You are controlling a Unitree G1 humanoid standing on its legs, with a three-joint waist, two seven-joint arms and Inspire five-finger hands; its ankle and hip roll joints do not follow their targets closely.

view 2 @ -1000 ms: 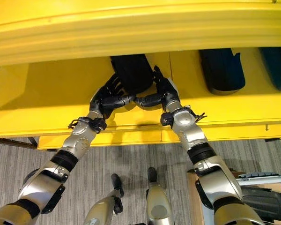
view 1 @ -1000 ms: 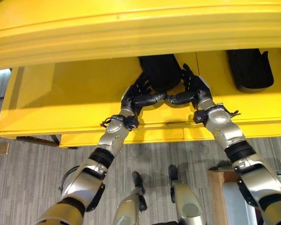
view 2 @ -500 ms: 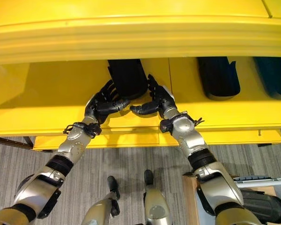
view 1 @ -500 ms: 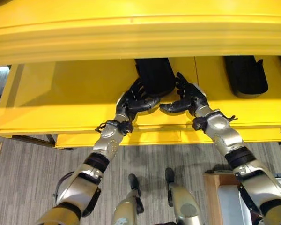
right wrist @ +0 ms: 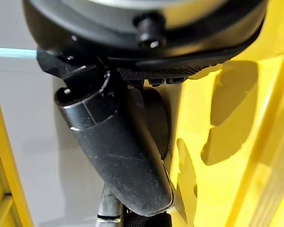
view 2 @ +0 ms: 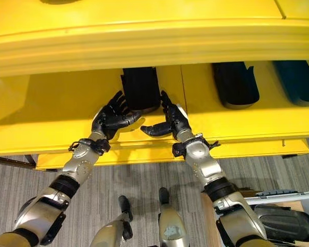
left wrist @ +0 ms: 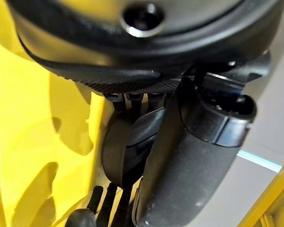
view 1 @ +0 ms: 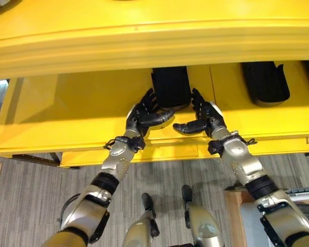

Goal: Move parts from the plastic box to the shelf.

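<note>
A black moulded part (view 1: 170, 86) lies on the yellow shelf (view 1: 67, 110), its near end rounded. My left hand (view 1: 144, 114) is just left of that end and my right hand (view 1: 203, 117) just right of it. Both hands are open with fingers spread and thumbs pointing toward each other below the part, holding nothing. In the left wrist view the left thumb (left wrist: 189, 156) stands before the dark part (left wrist: 117, 152). The right wrist view shows the right thumb (right wrist: 118, 146) beside the part (right wrist: 157, 120).
Another black part (view 2: 236, 84) and a dark teal one (view 2: 298, 81) lie further right on the same shelf. An upper shelf edge (view 1: 154, 43) overhangs. At lower right a pale plastic box (view 2: 286, 196) holds a black part (view 2: 286, 222).
Both hands have come off the black part and drawn back toward me, fingers still spread. The part stays on the shelf. The camera has shifted slightly.
</note>
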